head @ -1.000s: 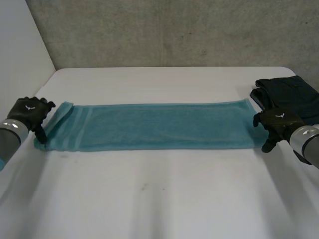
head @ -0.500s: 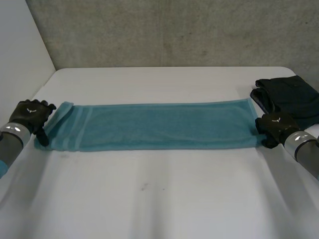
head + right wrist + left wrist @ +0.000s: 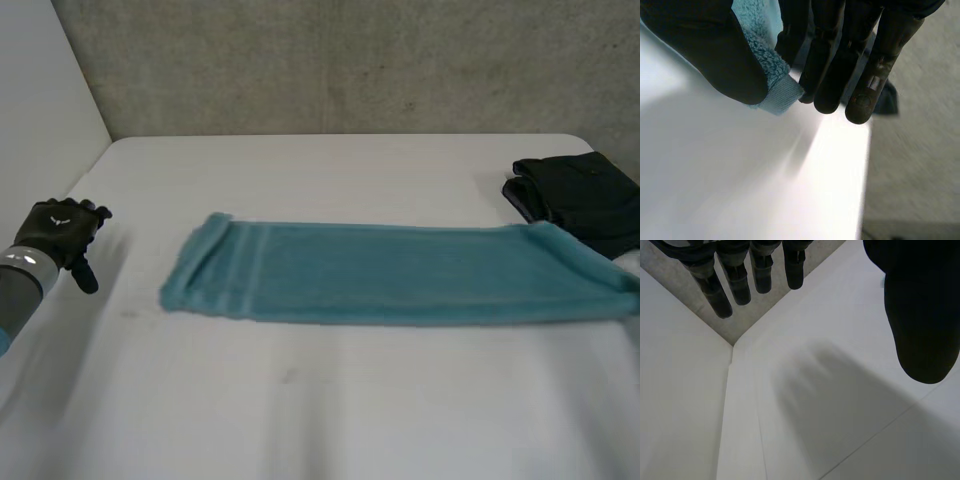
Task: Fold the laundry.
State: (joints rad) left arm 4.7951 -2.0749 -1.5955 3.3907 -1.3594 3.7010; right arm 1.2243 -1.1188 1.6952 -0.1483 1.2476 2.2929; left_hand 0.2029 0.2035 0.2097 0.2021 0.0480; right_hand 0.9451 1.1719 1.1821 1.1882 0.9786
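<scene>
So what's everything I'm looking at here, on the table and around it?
towel: one, teal, stretched out across the middle of the table, one end pinched by the right hand
pile of clothes: one, dark, folded at the far right of the table
table: one, white, under everything
back wall: one, grey, behind the table's far edge
side wall: one, white, along the table's left side
left hand: one, black, open, over the table's left edge, apart from the towel, holding nothing
right hand: one, black, thumb and fingers closed on the towel's hemmed end
</scene>
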